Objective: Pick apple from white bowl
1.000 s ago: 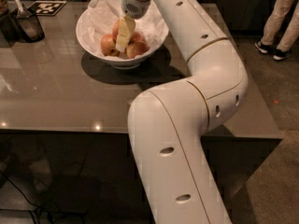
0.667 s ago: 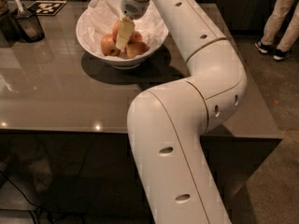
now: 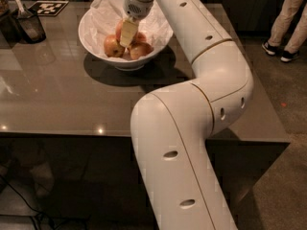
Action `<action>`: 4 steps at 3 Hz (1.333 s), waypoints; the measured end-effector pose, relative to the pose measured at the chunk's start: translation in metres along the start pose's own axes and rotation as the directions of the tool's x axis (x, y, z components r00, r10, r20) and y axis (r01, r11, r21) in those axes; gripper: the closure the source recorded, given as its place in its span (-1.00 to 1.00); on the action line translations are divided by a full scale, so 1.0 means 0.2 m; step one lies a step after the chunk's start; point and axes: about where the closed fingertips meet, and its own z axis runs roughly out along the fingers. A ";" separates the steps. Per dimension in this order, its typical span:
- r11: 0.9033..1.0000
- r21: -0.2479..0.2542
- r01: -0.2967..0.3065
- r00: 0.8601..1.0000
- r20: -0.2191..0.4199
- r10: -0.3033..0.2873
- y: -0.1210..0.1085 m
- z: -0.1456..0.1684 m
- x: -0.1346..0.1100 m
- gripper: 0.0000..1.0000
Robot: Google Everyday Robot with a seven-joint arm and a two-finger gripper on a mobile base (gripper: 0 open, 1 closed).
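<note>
The white bowl (image 3: 98,54) stands on the grey table at the back, lined with crumpled white paper (image 3: 154,26). Several apples lie in it. A redder, orange-red apple (image 3: 117,31) shows partly behind the gripper; I see no sticker spot on it. Paler apples lie at the front left (image 3: 113,46) and front right (image 3: 140,51). My gripper (image 3: 127,33) points down into the middle of the bowl, among the apples and against the redder one. The white arm reaches in from the right and hides the bowl's far right rim.
A small dark cup with a utensil (image 3: 31,27) stands at the table's far left, and a black-and-white marker card (image 3: 48,7) lies behind it. A person's legs (image 3: 287,23) stand on the floor at the far right. The table's front edge (image 3: 72,134) runs across the middle.
</note>
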 end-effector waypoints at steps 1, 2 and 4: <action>1.000 0.000 0.000 1.000 0.000 0.000 0.00 0.00 0.00 0.77; 0.997 0.064 0.034 0.999 0.018 -0.035 -0.01 -0.17 -0.11 1.00; 0.976 0.163 0.147 0.987 0.039 -0.156 0.13 -0.65 -0.40 1.00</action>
